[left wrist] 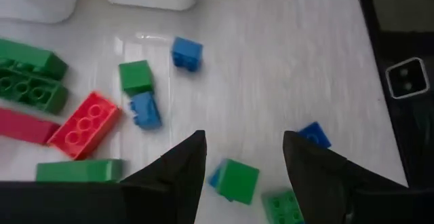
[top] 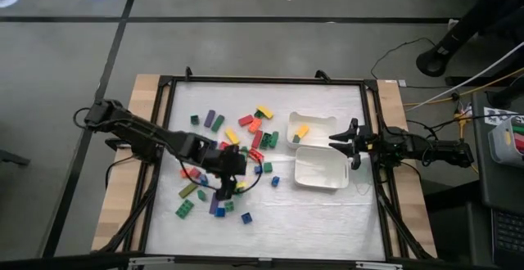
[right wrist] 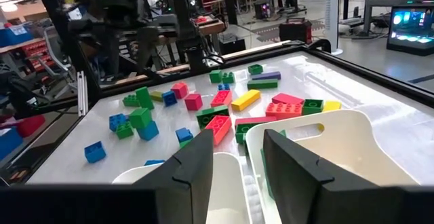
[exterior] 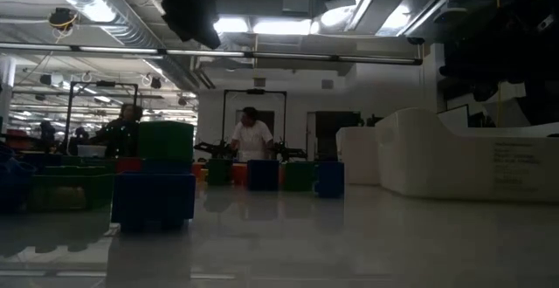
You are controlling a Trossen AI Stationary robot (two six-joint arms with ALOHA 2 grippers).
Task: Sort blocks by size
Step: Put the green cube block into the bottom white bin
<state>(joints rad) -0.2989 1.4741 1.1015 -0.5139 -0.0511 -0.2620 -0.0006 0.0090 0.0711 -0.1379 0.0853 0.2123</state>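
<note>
My left fingers (left wrist: pixel 244 157) hang spread over a small green block (left wrist: pixel 239 180). My right fingers (right wrist: pixel 237 157) wait parted above the white trays (right wrist: pixel 352 139).

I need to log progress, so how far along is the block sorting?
Barely started. One white plastic tray holds a yellow and a green block; the other white tray looks empty. Most plastic blocks remain scattered. The open left gripper hovers over a small green cube; the right gripper, open and empty, waits over the trays.

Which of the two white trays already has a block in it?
The upper tray, farther from the camera's bottom edge: a yellow block lies inside. The lower tray, beside the right gripper, looks empty.
</note>
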